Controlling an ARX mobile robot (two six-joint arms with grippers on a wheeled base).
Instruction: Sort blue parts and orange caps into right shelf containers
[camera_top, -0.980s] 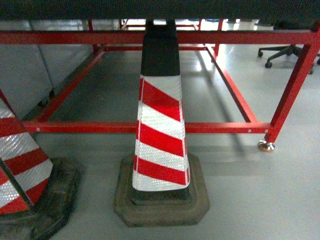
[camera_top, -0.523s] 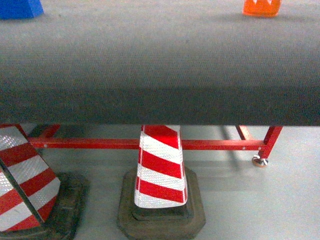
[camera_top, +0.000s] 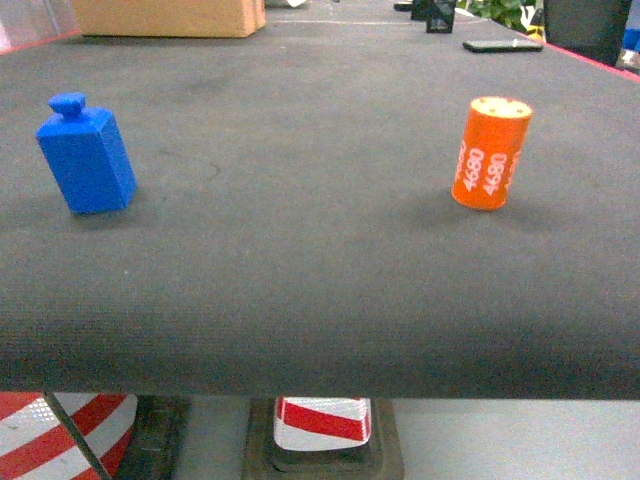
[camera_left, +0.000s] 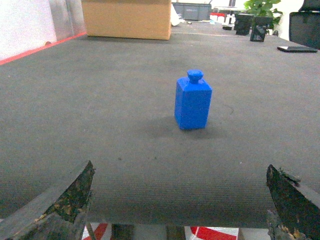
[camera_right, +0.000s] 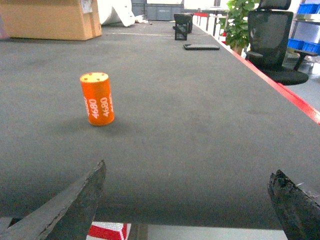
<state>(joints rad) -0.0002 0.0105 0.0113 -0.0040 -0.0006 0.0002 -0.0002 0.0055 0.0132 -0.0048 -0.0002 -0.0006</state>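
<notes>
Dark felt tabletop (camera_top: 300, 150) held one blue part (camera_top: 87, 153) and one orange cap (camera_top: 490, 152); I judged pickup came next, both end effectors spread.

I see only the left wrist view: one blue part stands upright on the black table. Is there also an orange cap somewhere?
Observer: Yes. One orange cap stands upright on the table. In the head view it is to the right of the blue part and well apart from it.
Operator: Does the right gripper hold it?
Observer: No. The right gripper is open, with its fingers spread wide. It is at the table's near edge, short of the cap.
Operator: Is anything under the table?
Observer: Yes, a red-and-white traffic cone stands on the floor below the front edge.
</notes>
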